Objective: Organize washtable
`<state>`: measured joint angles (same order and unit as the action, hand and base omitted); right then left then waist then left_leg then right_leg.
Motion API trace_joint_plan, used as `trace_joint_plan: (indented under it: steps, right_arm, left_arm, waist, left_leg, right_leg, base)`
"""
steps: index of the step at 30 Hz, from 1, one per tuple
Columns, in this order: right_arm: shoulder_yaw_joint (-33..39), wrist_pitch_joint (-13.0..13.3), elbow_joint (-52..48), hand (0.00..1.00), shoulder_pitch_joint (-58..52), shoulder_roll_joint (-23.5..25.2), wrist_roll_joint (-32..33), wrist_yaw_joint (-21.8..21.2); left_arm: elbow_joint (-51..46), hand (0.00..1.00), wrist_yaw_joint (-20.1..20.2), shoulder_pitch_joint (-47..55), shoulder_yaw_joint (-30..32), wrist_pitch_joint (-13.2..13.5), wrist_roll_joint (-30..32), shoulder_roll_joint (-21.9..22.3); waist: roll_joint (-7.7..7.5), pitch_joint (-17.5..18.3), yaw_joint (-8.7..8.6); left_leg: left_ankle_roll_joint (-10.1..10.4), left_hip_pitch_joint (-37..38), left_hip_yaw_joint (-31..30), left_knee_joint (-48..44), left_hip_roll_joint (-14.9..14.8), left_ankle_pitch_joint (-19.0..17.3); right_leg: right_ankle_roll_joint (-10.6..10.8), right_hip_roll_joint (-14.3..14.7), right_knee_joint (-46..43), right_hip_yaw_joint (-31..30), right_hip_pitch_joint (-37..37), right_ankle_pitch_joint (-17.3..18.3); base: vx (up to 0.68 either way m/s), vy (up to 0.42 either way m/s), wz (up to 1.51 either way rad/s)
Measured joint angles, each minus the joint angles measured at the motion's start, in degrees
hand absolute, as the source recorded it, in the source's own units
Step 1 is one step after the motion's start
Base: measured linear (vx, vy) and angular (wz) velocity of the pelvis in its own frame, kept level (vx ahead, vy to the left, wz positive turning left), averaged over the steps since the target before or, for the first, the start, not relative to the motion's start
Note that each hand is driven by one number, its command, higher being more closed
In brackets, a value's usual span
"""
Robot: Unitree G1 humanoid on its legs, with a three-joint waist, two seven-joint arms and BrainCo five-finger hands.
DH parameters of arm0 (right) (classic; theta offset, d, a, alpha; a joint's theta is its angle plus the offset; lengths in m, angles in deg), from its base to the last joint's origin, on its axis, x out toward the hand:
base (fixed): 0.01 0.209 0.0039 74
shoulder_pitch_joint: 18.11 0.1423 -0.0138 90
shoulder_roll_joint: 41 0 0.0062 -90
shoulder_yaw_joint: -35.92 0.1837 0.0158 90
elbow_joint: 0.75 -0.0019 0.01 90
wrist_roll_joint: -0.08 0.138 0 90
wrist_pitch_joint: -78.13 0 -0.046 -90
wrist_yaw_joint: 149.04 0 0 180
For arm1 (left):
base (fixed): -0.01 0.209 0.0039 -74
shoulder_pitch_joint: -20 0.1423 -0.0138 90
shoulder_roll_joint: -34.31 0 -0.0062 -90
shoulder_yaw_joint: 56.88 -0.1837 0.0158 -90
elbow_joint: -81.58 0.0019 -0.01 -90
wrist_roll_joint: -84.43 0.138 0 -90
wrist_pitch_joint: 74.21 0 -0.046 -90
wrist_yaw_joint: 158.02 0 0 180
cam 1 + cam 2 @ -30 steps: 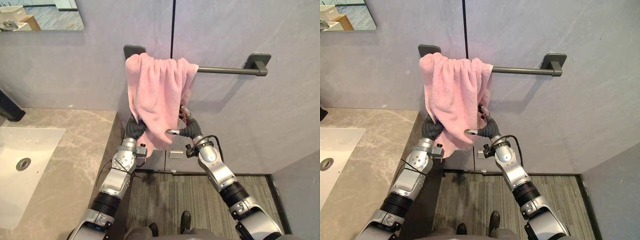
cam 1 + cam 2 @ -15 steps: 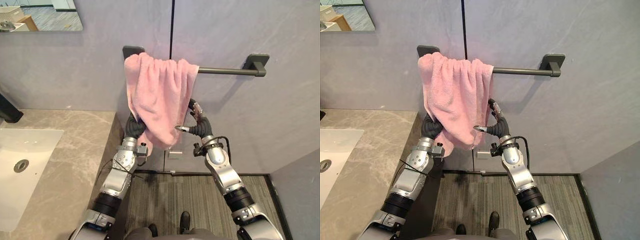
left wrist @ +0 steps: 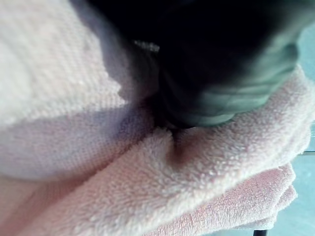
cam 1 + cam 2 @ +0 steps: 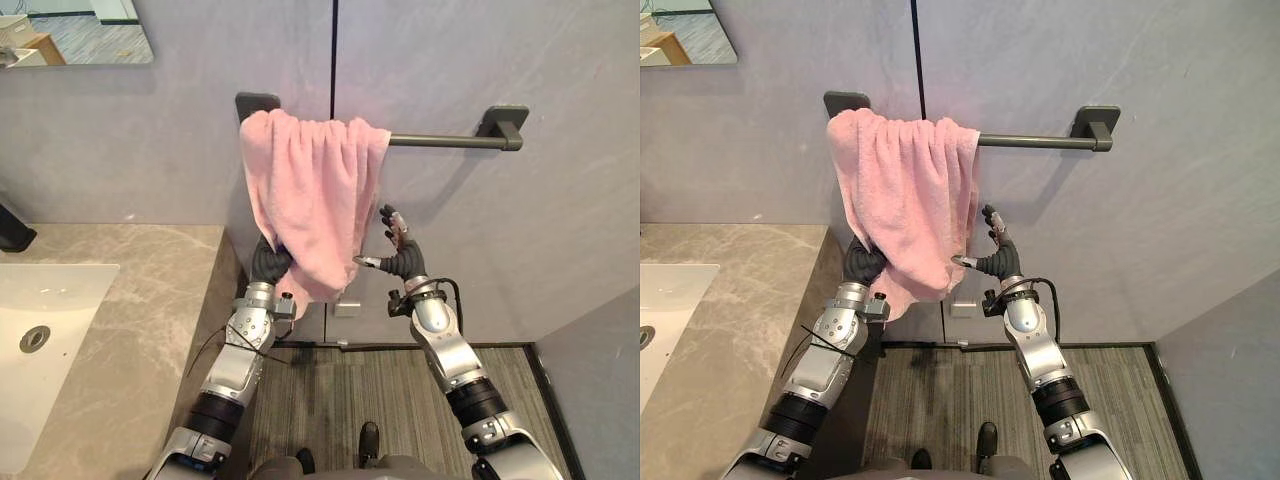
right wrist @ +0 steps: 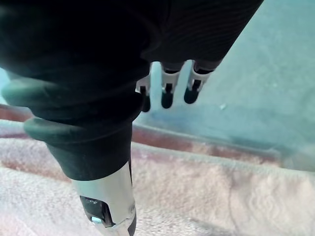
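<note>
Pink towel hangs bunched at the left end of a wall rail, left hand tucked under its hem, grip unreadable, right hand spread open beside it; a downward tug could drag it off.

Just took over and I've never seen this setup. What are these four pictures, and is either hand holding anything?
It's a humanoid robot with two arms. The two wide pictures come from its head, looking down; the two close ones from its wrists. A pink towel hangs over a dark towel bar. The left hand is tucked under the towel's lower edge, fingers hidden. The right hand is open beside the towel, holding nothing. A marble counter with a white sink lies on the left.
</note>
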<state>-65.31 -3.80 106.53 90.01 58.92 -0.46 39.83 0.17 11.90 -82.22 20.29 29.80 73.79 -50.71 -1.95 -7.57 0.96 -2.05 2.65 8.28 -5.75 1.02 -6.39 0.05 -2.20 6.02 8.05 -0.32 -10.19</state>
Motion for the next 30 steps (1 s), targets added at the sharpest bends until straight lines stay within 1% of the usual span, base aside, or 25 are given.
trace_joint_plan:
  steps: [8, 13, 15, 18, 21, 24, 28, 29, 30]
  right_arm:
    - [1.4, -1.61, 2.36, 0.0, 0.11, 0.21, -0.01, 1.14]
    - [2.26, -1.8, 4.42, 0.0, 0.18, 0.49, 0.07, 0.92]
    - [1.82, -1.94, 5.8, 0.0, 0.44, 0.51, 0.63, 0.6]
    - [0.11, -2.2, 6.85, 0.0, 1.39, 0.02, 2.0, -0.97]
    - [-2.0, -2.21, 7.89, 0.0, 3.78, -0.24, 3.08, -2.06]
    - [-3.75, -2.27, 10.67, 0.0, 6.73, -0.66, 4.12, -3.95]
    - [-5.31, -2.31, 11.38, 0.0, 8.44, -1.24, 5.21, -4.2]
    - [-5.62, -2.32, 12.05, 1.0, 9.23, -1.18, 5.65, -4.21]
    - [-5.62, -2.32, 12.36, 1.0, 9.45, -1.19, 5.71, -4.2]
  left_arm:
    - [-0.09, 1.0, -0.01, 0.0, 0.0, -0.04, -0.01, 0.77]
    - [-0.12, 1.0, 0.05, 0.0, 0.0, -0.05, -0.04, 0.78]
    - [-0.16, 1.0, 0.08, 0.0, 0.0, -0.05, -0.14, 0.75]
    - [-0.28, 1.0, 0.23, 0.0, -0.04, -0.05, -0.59, 0.75]
    - [-0.96, 1.0, 1.28, 0.0, -0.17, -0.06, -1.62, 0.65]
    - [-1.8, 1.0, 1.41, -0.11, -0.57, -0.06, -2.25, 0.62]
    - [-1.8, 1.0, 2.18, -0.14, -0.61, -0.06, -2.28, 0.56]
    - [-1.8, 1.0, 2.36, -0.17, -0.69, -0.06, -2.29, 0.5]
    - [-1.8, 1.0, 2.38, -0.21, -0.78, -0.06, -2.33, 0.5]
  waist:
    - [-0.25, 0.16, 0.0]
    - [-0.62, 0.39, -0.02]
    - [-0.62, 0.39, 0.0]
    - [-0.62, 0.39, 0.02]
    - [-0.63, 0.39, 0.08]
    - [-0.64, 0.4, 0.24]
    - [-0.65, 0.41, 0.51]
    - [-0.65, 0.41, 0.78]
    - [-0.65, 0.41, 1.01]
  left_leg:
    - [0.0, -0.07, -0.12, 0.01, 0.0, 0.0]
    - [0.0, -0.07, -0.12, 0.04, 0.0, 0.0]
    - [0.0, -0.14, -0.12, 0.06, 0.0, 0.0]
    - [0.0, -0.23, -0.13, 0.33, 0.0, 0.0]
    - [0.1, -0.54, -0.16, 0.73, 0.01, 0.09]
    - [0.2, -0.85, -0.5, 0.68, 0.01, 0.52]
    - [0.21, -0.91, -0.86, 0.75, 0.02, 0.61]
    - [0.2, -0.92, -0.86, 0.74, 0.04, 0.62]
    - [0.19, -0.92, -0.86, 0.74, 0.04, 0.63]
  right_leg:
    - [0.0, 0.0, 0.0, 0.11, -0.02, 0.0]
    - [0.01, 0.0, 0.0, 0.1, -0.04, 0.01]
    - [0.01, -0.01, 0.0, 0.11, -0.09, 0.01]
    - [0.01, -0.01, 0.0, 0.12, -0.2, 0.01]
    - [0.0, -0.01, -0.01, 0.18, -0.68, 0.0]
    - [0.0, 0.0, -0.02, 0.64, -0.99, 0.0]
    - [0.0, -0.01, -0.03, 0.99, -0.95, 0.0]
    - [0.0, -0.03, -0.02, 0.99, -0.94, 0.0]
    - [0.0, -0.03, -0.02, 0.98, -0.93, -0.01]
  base:
    - [0.0, 0.0, 0.0]
    - [0.0, 0.0, 0.0]
    - [0.0, 0.0, 0.0]
    - [0.0, 0.0, 0.0]
    - [0.0, 0.0, 0.0]
    - [0.0, 0.0, 0.06]
    - [0.0, 0.0, 0.04]
    - [0.0, 0.0, 0.0]
    - [0.0, 0.0, 0.0]
